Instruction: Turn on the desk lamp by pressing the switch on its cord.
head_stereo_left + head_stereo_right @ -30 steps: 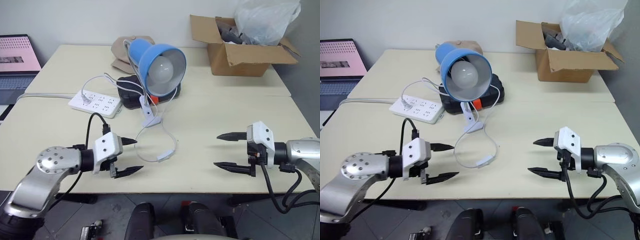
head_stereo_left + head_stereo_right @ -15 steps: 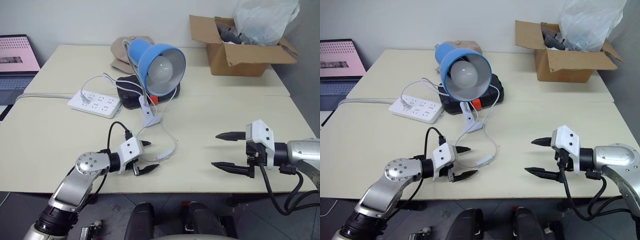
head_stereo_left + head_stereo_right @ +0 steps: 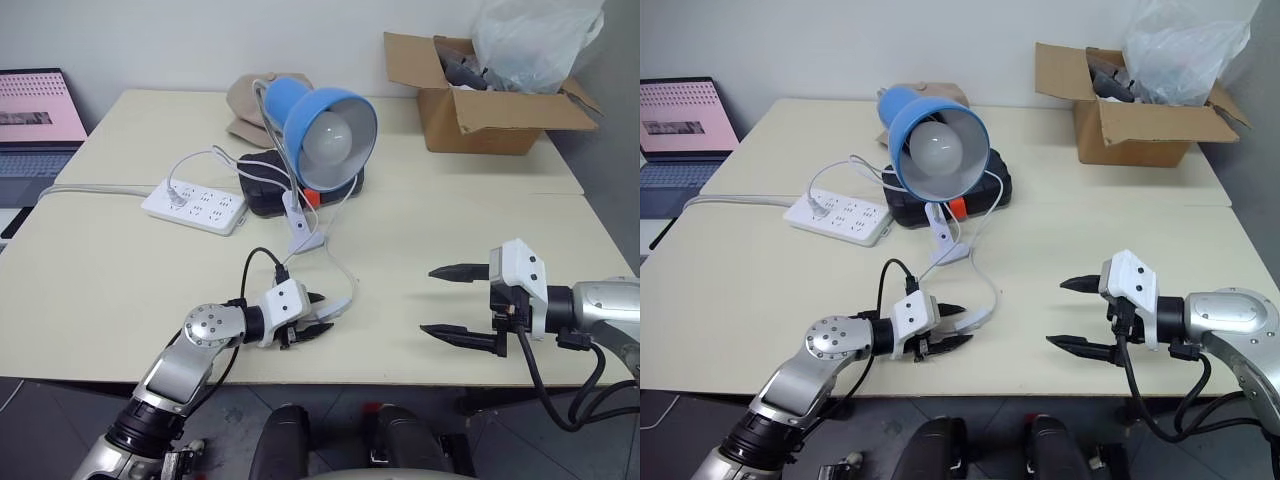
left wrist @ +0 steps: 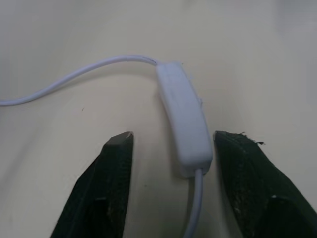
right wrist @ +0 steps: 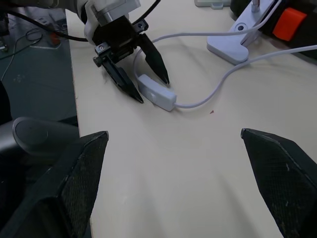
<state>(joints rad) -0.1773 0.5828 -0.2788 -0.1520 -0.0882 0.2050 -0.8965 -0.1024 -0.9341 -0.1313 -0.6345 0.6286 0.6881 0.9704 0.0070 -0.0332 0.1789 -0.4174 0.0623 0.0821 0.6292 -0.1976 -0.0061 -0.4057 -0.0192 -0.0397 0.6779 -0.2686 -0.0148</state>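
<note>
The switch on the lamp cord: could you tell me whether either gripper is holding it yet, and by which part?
Nothing is held. The left gripper straddles the switch, fingers on either side with gaps showing. The right gripper hangs open, holding nothing.

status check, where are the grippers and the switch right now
Left gripper open, fingers astride the switch, not clamped. Right gripper open, off to the side. Lamp bulb unlit. Nothing blocking.

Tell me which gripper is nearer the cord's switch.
Left. The left gripper has its fingers on either side of the switch; the right gripper hovers well off to the side, apart from it.
</note>
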